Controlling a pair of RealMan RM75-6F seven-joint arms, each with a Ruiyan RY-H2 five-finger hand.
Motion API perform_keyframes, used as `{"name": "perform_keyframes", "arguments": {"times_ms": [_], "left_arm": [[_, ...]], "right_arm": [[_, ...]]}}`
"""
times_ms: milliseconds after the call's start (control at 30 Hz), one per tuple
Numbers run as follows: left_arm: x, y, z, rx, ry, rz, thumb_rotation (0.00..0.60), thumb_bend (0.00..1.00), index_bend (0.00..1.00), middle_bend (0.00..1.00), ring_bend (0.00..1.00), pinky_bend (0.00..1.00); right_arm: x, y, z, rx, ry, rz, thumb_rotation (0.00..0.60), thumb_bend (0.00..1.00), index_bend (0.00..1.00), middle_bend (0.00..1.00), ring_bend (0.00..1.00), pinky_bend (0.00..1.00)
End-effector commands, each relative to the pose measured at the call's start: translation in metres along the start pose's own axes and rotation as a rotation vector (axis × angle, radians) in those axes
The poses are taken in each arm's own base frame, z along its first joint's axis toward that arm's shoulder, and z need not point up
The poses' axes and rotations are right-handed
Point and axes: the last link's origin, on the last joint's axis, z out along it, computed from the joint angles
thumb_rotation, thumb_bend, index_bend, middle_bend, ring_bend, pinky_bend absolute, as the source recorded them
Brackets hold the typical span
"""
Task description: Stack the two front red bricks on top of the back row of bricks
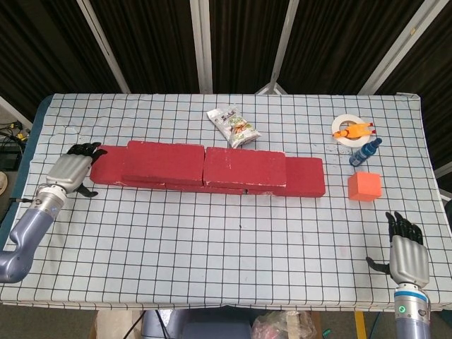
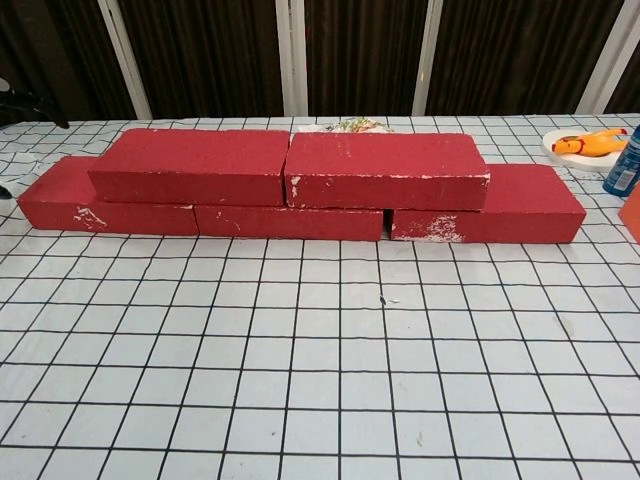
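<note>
A: Where are the bricks at this moment?

B: The two upper bricks, the left one [image 1: 166, 161] and the right one [image 1: 244, 168], lie side by side on the back row of bricks [image 2: 300, 220], in the middle of the frame. They touch each other end to end. I judge that the stacking is done.

A: And the robot hands?

B: The left robot hand [image 1: 70, 169] is at the left edge of the head view, just beside the left end of the row, with fingers apart and nothing in it. The right robot hand [image 1: 408, 256] is at the lower right, well apart from the bricks, also with fingers spread and empty.

A: So what is a good way to finish?

B: I think the left arm should go away sideways and a little up, so that the fingers do not catch the end brick. The upper bricks sit slightly off the joints below, so a push could shift them.

A: How is the surface?

B: The desk [image 1: 233, 261] carries a white cloth with a black grid, and it looks flat. In the upper part lie a snack bag [image 1: 233, 127], a tape roll with an orange toy [image 1: 351, 131], a small blue bottle [image 1: 365, 152] and an orange cube [image 1: 364, 186]. Behind it are dark panels with white frames.
</note>
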Motion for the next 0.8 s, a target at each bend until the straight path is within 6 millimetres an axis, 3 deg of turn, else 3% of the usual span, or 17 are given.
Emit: {"name": "perform_keyframes", "arguments": {"times_ms": [33,800], "left_arm": [[-0.005,0.003,0.003,0.000,-0.017,0.009,0.600,0.00,0.14,0.02,0.00,0.00],[-0.022,0.023,0.020,-0.013,-0.062,0.032,0.600,0.00,0.13,0.02,0.00,0.00]], "right_arm": [[0.000,0.000,0.000,0.001,0.000,0.000,0.600,0.18,0.02,0.00,0.00,0.00],[-0.001,0.000,0.002,-0.004,-0.003,0.000,0.600,0.18,0.02,0.00,0.00,0.00]]}}
